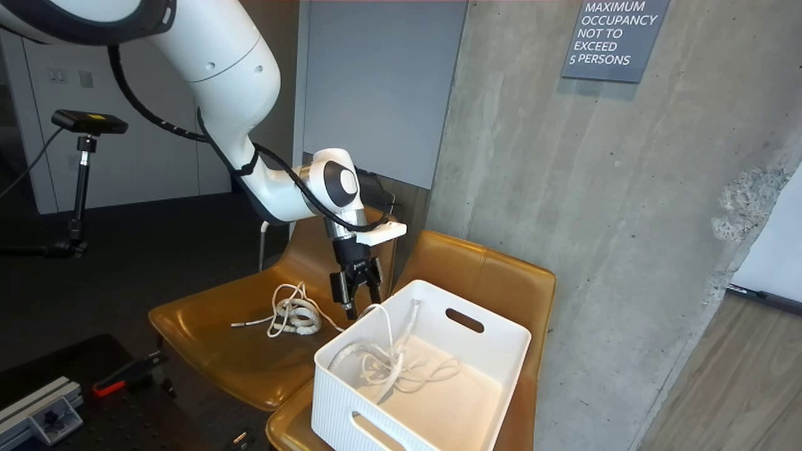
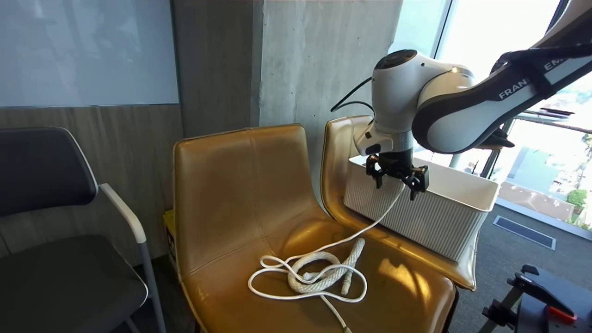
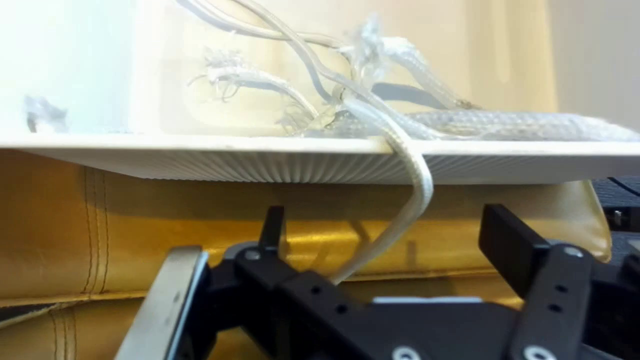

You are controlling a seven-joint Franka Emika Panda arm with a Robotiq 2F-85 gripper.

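My gripper [image 1: 363, 305] is open and empty, pointing down just outside the long side of a white ribbed box [image 1: 338, 401]. Both fingers show apart in the wrist view [image 3: 384, 215]. A white rope [image 3: 422, 182] hangs over the box rim [image 3: 225, 142] and passes between the open fingers without being gripped. It runs down to a loose coil of thick and thin white rope [image 2: 319, 277] on a tan chair seat. The coil also shows in an exterior view [image 1: 297, 316]. More white rope with frayed ends [image 3: 370, 50] lies inside the box.
The box stands on a tan chair [image 1: 482, 257] beside another tan chair [image 2: 231, 185]. A concrete column [image 1: 595, 188] rises behind. A dark chair [image 2: 60, 277] is to the side. A camera on a stand [image 1: 88, 122] and a dark table with a red-and-black tool [image 1: 125, 376] are nearby.
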